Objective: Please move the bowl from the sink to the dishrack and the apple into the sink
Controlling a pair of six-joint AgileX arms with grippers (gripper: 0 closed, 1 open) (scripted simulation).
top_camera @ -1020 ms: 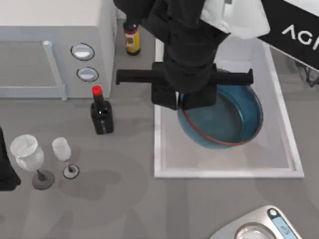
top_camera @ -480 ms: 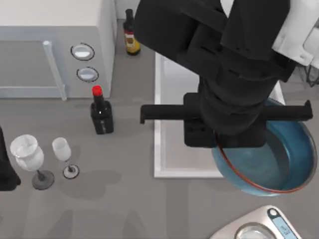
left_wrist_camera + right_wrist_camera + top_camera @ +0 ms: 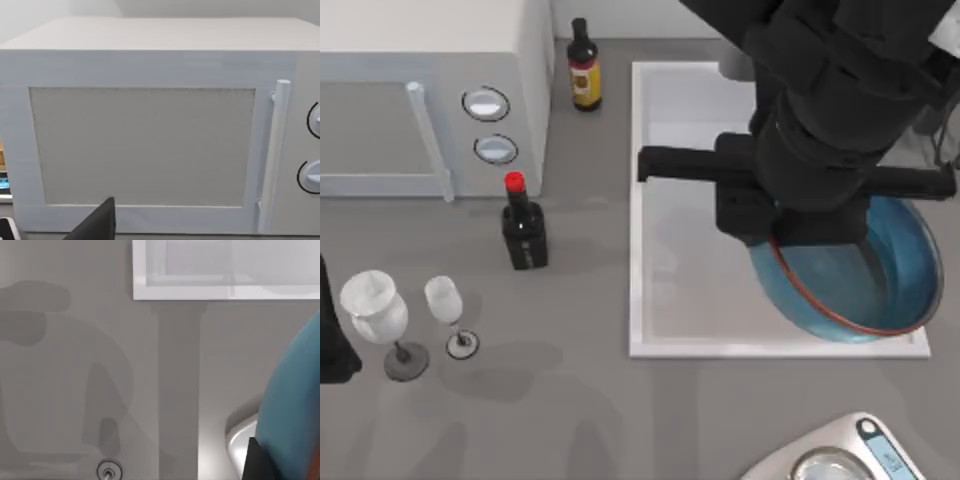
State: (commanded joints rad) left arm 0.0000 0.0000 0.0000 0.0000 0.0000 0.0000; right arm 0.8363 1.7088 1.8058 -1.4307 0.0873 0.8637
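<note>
While your grey table [image 3: 580,400] carries the sink [image 3: 638,250], the right gripper [image 3: 775,235] grips the bowl [image 3: 880,290] above its right end.

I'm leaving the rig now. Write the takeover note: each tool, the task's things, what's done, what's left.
Right tool: shut on the bowl's near-left rim, holding the bowl above the right end of the sink.
Left tool: parked at the table's left, facing the microwave; fingers' state unclear.
Done: bowl gripped and raised from the basin.
Left: carry the bowl to the dishrack and release it; then find the apple and put it into the sink.
Mind the scale in front of the sink.
</note>
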